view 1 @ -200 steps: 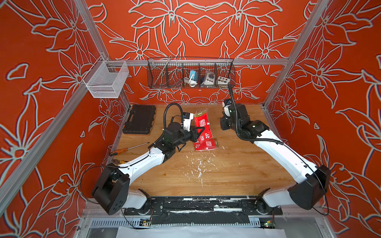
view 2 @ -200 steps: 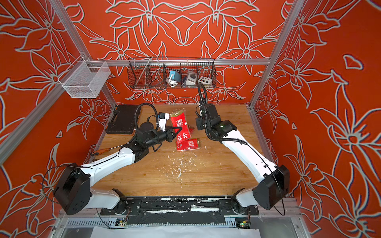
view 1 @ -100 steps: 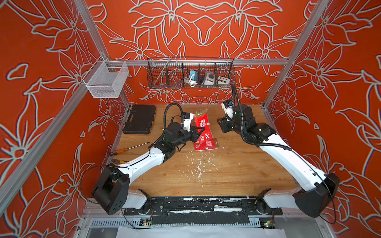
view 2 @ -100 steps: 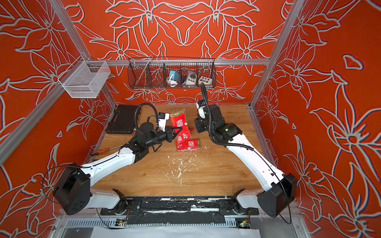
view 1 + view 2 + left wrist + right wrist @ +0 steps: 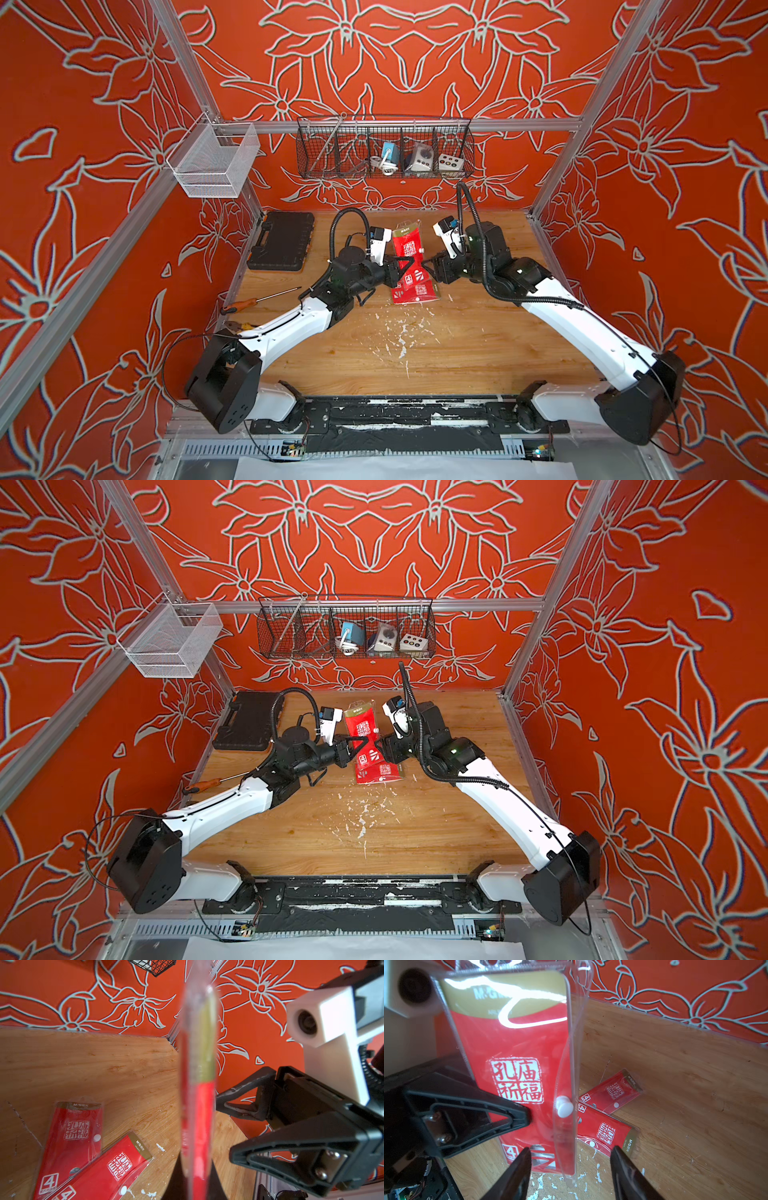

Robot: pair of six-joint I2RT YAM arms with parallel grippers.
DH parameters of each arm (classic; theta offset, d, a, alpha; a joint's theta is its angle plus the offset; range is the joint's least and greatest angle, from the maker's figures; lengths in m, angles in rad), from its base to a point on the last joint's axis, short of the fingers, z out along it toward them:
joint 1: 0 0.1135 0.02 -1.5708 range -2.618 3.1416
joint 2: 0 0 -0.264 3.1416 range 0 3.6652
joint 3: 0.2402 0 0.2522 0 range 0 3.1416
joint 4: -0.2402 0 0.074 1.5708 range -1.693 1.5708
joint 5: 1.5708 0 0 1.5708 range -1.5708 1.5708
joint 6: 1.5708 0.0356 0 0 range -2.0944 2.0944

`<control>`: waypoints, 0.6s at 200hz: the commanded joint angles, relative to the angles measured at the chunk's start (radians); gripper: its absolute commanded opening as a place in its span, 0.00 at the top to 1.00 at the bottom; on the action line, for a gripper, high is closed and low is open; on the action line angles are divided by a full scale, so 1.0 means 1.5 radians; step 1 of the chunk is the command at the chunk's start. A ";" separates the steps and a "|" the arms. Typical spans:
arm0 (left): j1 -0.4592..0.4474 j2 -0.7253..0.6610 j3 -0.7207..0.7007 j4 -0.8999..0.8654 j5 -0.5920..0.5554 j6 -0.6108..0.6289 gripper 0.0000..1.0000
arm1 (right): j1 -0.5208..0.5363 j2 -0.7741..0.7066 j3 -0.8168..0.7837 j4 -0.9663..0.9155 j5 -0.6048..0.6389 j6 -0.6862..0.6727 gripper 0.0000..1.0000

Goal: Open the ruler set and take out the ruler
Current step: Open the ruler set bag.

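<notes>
My left gripper is shut on the ruler set, a red and gold card pack in a clear pouch that it holds upright above the table. In the left wrist view the ruler set shows edge-on. My right gripper is open at the pack's right edge. The loose clear flap with its white snap button hangs between the open jaws, untouched. The ruler is hidden inside the pack.
Two more red ruler packs lie on the wooden table under the held one, among white flecks. A black tool case and a screwdriver lie at the left. A wire basket hangs on the back wall.
My right gripper has opened from shut and has swung down and left from the back of the table to the held pack's edge. The left arm has not moved.
</notes>
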 commanded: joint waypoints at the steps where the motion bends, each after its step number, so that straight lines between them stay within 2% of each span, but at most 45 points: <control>1: 0.004 0.001 0.009 0.034 0.020 -0.008 1.00 | 0.009 0.019 0.009 0.013 0.021 0.003 0.37; 30: 0.004 -0.002 0.010 0.036 0.029 -0.009 1.00 | 0.013 0.042 0.024 -0.001 0.089 0.004 0.39; 61: 0.004 -0.008 0.008 0.033 0.035 -0.005 1.00 | 0.013 0.022 0.024 0.005 0.173 -0.006 0.44; 120: 0.004 -0.005 0.005 0.045 0.058 -0.009 1.00 | 0.013 0.025 0.053 0.017 0.099 -0.038 0.58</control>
